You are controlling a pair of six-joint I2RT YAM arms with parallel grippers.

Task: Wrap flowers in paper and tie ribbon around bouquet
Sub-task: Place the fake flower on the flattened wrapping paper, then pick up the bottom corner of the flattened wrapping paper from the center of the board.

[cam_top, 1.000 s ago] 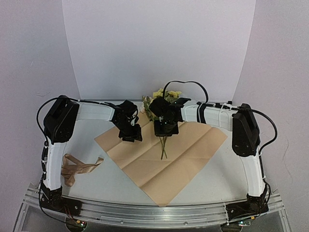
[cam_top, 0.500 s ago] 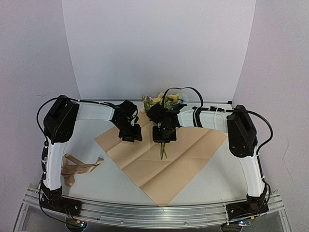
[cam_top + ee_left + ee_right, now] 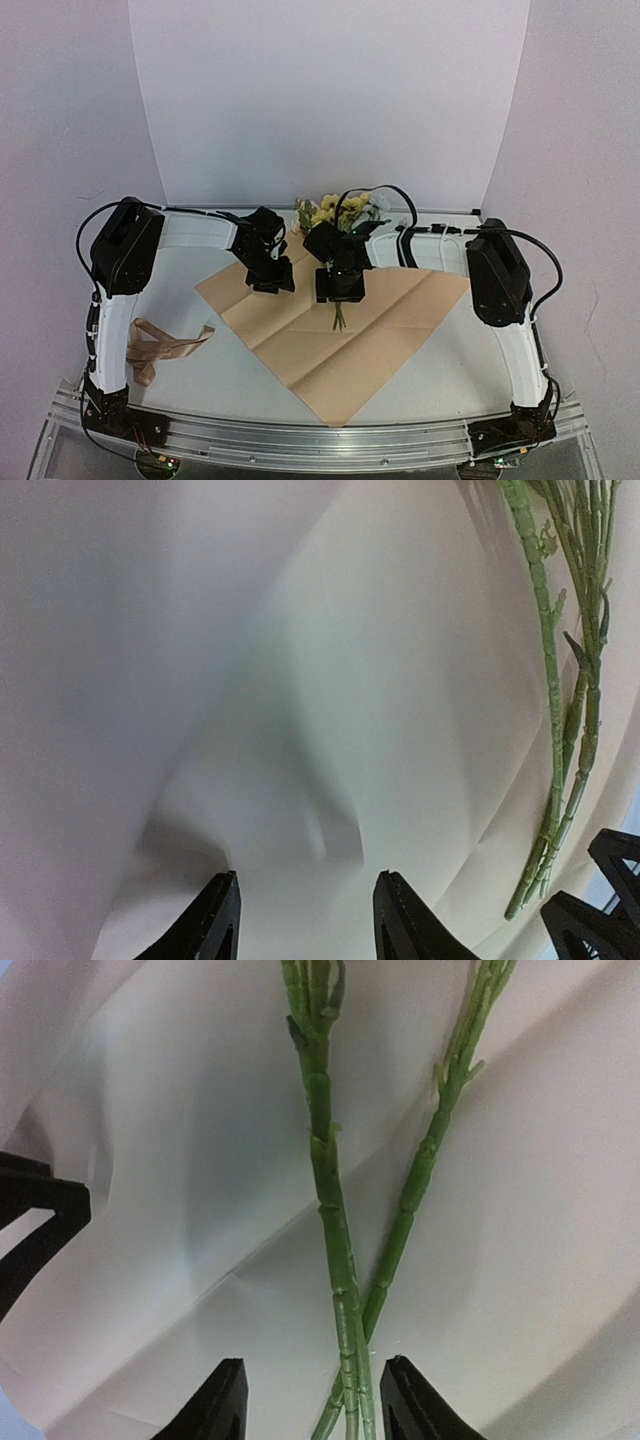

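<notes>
My right gripper (image 3: 315, 1385) hung low over the paper (image 3: 390, 330) with its jaws standing apart. Two thin green stems (image 3: 325, 1210) ran between the fingertips (image 3: 225, 1400), and neither pad touched them, so it gripped nothing. My left gripper (image 3: 305, 905) was just beside it on the left, over the sheet's far left edge. Its jaws were also parted with only bare paper between them. I could not tell whether those tips touched the sheet.

The paper lay flat on the table (image 3: 230, 375), turned like a diamond, tan side up and creased. The flowers (image 3: 340, 208) lay along its far half. Their yellow and pale blooms were on the far corner, near the white backdrop (image 3: 330, 100), and their stems pointed in toward the sheet's middle. The ribbon (image 3: 160, 345) sat in a loose tan tangle on the table, well apart from the paper, near my left arm's base.
</notes>
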